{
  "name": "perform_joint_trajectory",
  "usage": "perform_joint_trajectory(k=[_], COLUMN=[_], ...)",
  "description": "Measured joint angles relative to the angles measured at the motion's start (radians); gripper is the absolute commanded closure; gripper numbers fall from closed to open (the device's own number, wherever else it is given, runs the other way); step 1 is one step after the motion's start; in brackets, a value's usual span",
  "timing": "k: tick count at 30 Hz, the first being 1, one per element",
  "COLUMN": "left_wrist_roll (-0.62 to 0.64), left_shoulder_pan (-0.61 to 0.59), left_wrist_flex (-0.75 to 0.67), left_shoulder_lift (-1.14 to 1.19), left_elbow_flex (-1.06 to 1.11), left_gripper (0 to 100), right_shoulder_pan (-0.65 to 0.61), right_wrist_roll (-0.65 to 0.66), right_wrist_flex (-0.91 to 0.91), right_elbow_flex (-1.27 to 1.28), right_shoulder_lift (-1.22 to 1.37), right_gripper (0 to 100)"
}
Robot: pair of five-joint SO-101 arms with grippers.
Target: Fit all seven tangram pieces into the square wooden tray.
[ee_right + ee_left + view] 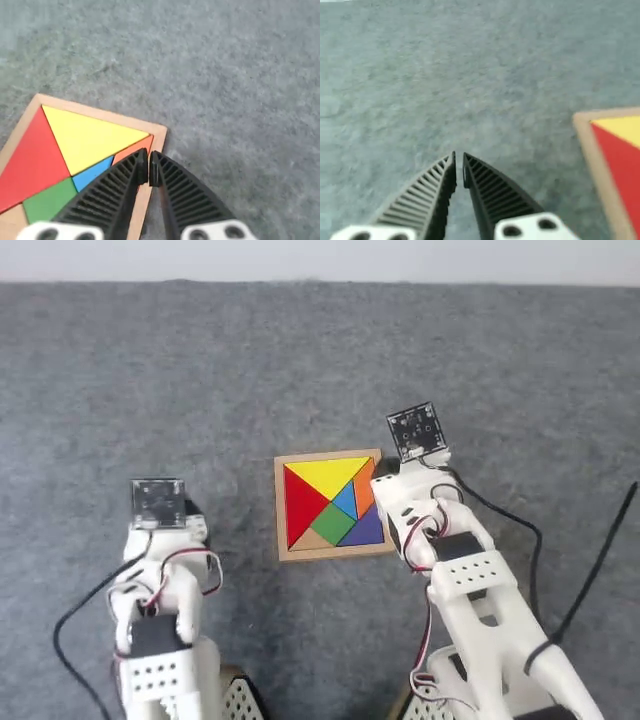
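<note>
The square wooden tray (330, 455) lies mid-table holding a yellow triangle (328, 476), a red triangle (302, 503), and blue, green, orange and purple pieces. Its near-left corner shows a wood-coloured patch (297, 539); I cannot tell whether that is a piece or bare floor. My right gripper (149, 155) is shut with nothing in it, its tips over the tray's rim (159, 131) beside the orange piece (136, 150). Off to the tray's left, my left gripper (459, 157) hangs shut and empty above bare carpet, with the tray's corner (585, 135) at the side.
Grey carpet-like cloth (300, 360) covers the whole table. Black cables (560, 580) trail beside the right arm and another loops beside the left arm's base. Open cloth stretches beyond and on both sides of the tray.
</note>
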Motion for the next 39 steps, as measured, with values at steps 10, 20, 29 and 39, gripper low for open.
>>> perform_joint_trajectory(k=[10,20,29,39], left_wrist_roll=[-0.011,-0.011,-0.011,-0.011], left_shoulder_pan=[-0.235,-0.242,-0.242,-0.242], left_wrist_flex=[0.371,0.468,0.468,0.468], left_shoulder_lift=[-0.137,-0.137,-0.137,-0.137], left_elbow_flex=[0.002,0.002,0.002,0.002], left_gripper=[97,97,97,97], right_shoulder_pan=[-0.017,-0.014,-0.031,-0.038], right_wrist_roll=[0.000,0.049,0.060,0.061], right_wrist_flex=[-0.009,-0.006,-0.006,0.000], right_elbow_flex=[0.000,0.080,0.339,0.473], right_shoulder_lift=[0.000,-0.172,-0.638,-1.076], right_gripper=[97.6,97.6,97.5,97.6])
